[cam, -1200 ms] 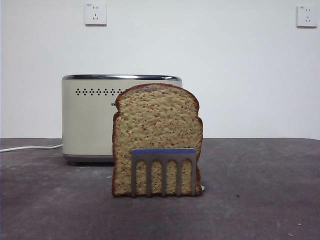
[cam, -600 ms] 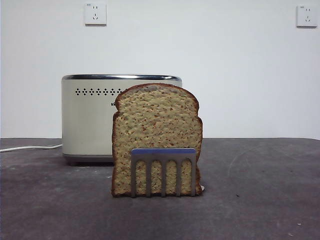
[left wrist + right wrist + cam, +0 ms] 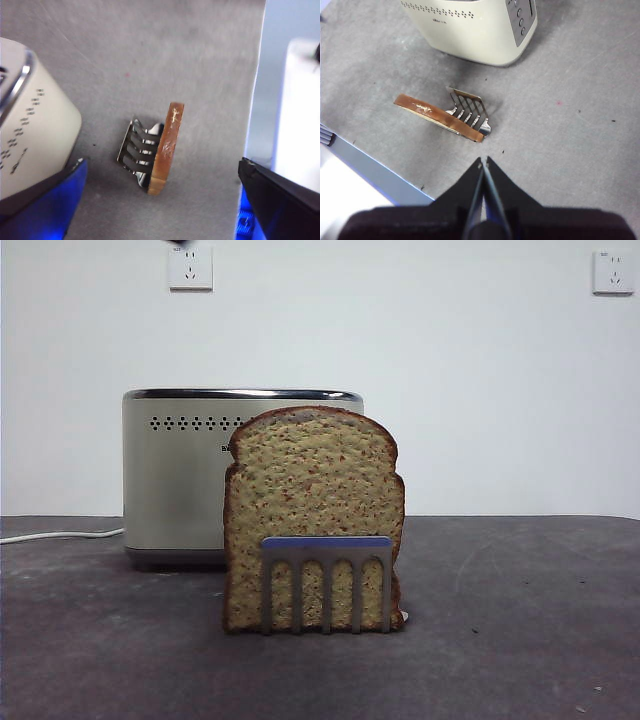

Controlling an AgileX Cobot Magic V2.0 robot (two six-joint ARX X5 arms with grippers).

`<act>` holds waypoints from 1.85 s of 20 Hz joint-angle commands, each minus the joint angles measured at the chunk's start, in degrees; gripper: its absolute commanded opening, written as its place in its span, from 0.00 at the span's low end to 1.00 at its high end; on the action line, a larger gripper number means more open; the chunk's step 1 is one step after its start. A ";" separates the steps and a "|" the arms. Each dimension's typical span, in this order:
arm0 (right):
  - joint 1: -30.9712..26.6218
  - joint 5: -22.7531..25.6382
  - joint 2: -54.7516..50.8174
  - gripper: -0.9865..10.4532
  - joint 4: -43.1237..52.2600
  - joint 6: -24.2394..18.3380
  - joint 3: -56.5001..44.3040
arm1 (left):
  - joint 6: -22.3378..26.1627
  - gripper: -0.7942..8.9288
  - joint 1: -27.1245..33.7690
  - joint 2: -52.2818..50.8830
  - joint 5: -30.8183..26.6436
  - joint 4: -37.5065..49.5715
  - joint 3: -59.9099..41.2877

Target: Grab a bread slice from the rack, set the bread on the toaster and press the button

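Observation:
The slice of bread (image 3: 314,502) stands upright in the rack (image 3: 327,583), in front of the toaster (image 3: 175,475). My left gripper (image 3: 161,165) is open and empty, high above the bread (image 3: 165,149) and the rack (image 3: 136,152), with the toaster (image 3: 35,130) to one side. My right gripper (image 3: 483,164) is shut and empty, above the table a little apart from the bread (image 3: 436,115), the rack (image 3: 470,112) and the toaster (image 3: 470,27). The toaster's narrow end shows round knobs (image 3: 520,22); the button lever is not clear. A small dark arm tip (image 3: 180,242) shows at the front view's top edge.
A white power cord (image 3: 60,535) runs left from the toaster. Two wall sockets (image 3: 190,268) hang on the white wall behind. The table's edge (image 3: 375,167) runs close to the bread in the right wrist view.
A small dark arm tip has come into the top edge of the front view. Bread, rack and toaster have not moved.

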 commanded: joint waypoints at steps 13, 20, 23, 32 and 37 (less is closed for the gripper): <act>0.11 -0.07 1.64 0.08 0.24 -0.52 0.20 | 6.91 0.54 -9.42 23.06 -7.93 9.27 -0.02; 0.11 -0.07 1.64 0.08 0.26 -0.55 0.20 | 6.80 0.07 -9.79 23.08 -7.69 9.27 -0.02; 0.11 -0.04 1.64 0.08 0.26 -0.55 0.20 | 6.62 0.07 -9.81 23.08 -7.65 9.16 -0.02; 0.11 -0.04 1.64 0.08 0.31 -0.57 0.20 | 6.64 0.07 -9.81 22.29 -7.67 1.57 9.51; 0.11 -0.04 1.64 0.08 0.31 -0.92 0.20 | 7.80 0.07 -9.77 22.29 -13.29 -8.48 25.70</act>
